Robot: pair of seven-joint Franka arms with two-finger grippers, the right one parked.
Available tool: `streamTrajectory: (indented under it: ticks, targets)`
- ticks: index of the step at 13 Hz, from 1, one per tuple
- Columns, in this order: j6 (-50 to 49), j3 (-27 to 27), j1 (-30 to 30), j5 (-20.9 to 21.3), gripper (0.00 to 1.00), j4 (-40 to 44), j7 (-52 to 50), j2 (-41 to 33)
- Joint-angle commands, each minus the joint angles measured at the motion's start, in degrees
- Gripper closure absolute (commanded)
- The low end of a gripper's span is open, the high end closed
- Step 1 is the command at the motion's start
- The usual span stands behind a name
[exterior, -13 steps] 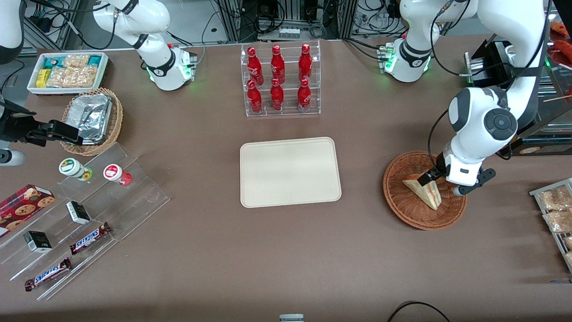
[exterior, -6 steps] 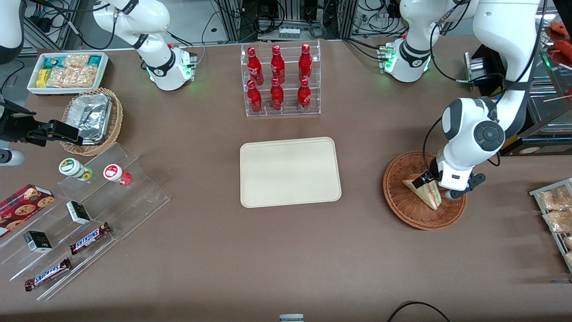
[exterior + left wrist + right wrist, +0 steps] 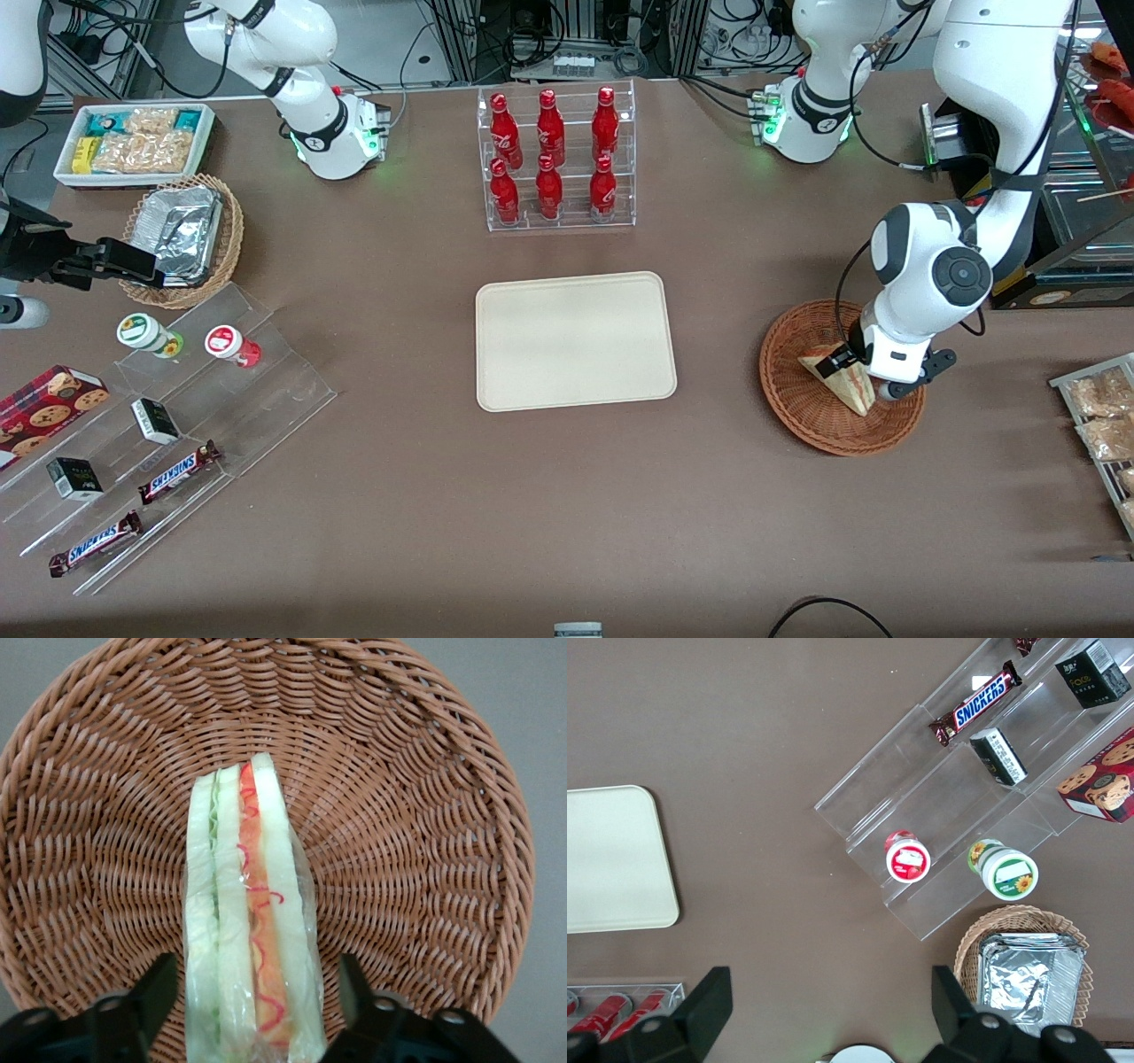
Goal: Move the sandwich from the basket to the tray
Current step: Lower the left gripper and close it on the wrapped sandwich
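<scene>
The sandwich [image 3: 250, 921] is seen lying in the basket [image 3: 802, 416], its long axis running from the rim toward the centre. The pincer [image 3: 252, 997] is spread open astride it, fingers [image 3: 158, 988] flanking both bread faces without touching.

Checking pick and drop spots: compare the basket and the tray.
The basket is round, reddish-brown woven wicker; the tray is rectangular, smooth and cream. The basket holds the sandwich, with the gripper open astride it; the tray holds nothing. Both sit on the table.
</scene>
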Motion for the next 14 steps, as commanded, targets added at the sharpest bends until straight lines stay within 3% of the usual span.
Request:
streamTrajectory:
  ticks: [1, 5, 7, 9, 12, 14]
  targets:
    - [1.2, -0.3, 0.6, 0.3, 1.0, -0.4, -0.7, 0.1]
    - [0.3, -0.3, 0.6, 0.3, 1.0, 0.1, 0.0, -1.3]
    - [-4.7, -0.6, 0.5, 1.0, 1.0, 2.1, 0.0, -3.8]
    - [-15.5, -3.8, 0.6, 3.4, 1.0, 8.4, -0.6, -5.3]
    - [-28.8, -8.9, 0.6, 3.5, 1.0, 19.6, -0.8, -5.2]
    - [-31.0, -13.7, 0.5, 3.4, 1.0, 23.6, -0.8, -4.4]
